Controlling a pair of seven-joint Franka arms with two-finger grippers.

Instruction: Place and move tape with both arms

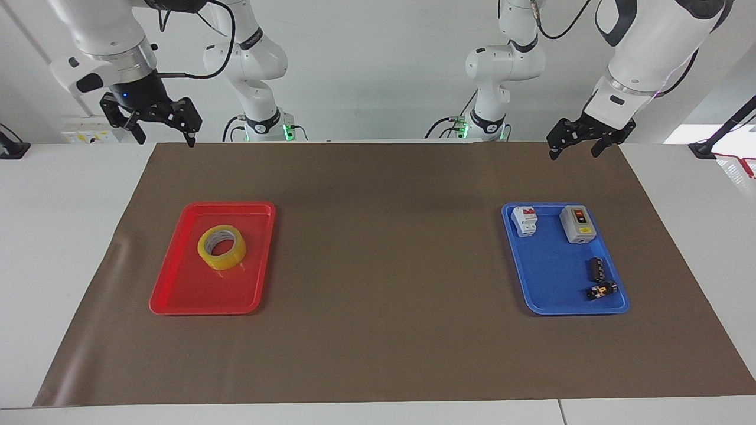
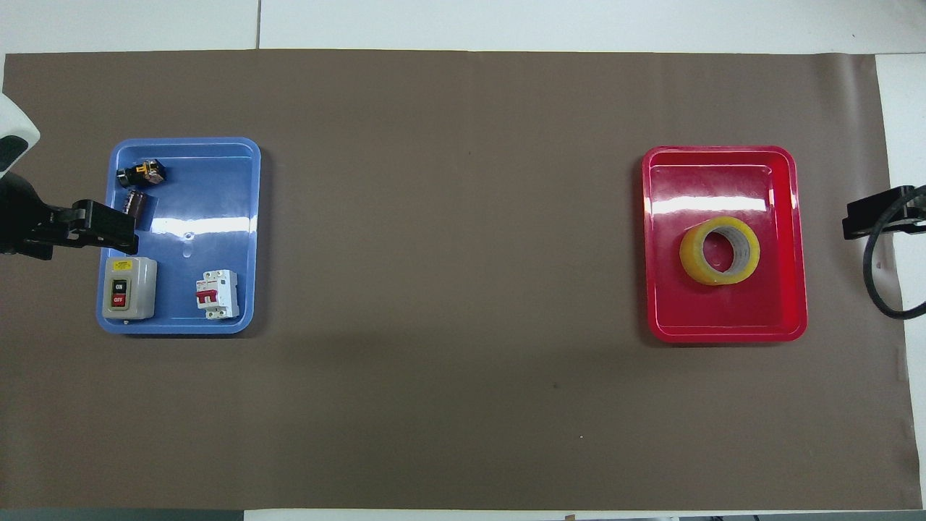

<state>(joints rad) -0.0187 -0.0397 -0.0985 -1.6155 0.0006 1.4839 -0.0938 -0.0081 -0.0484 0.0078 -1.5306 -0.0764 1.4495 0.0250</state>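
Yellow tape (image 1: 222, 247) flat in red tray (image 1: 177, 295); left end effector (image 1: 574, 144) and right end effector (image 1: 164, 130) both wide open, empty.

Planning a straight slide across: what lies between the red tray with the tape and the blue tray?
Nothing: between the red tray, holding the tape, and the blue tray lies only bare brown mat, as the overhead view shows.

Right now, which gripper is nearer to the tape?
Right. The right gripper hangs above the mat's edge at the tape's end; the left gripper hangs above the blue tray's end.
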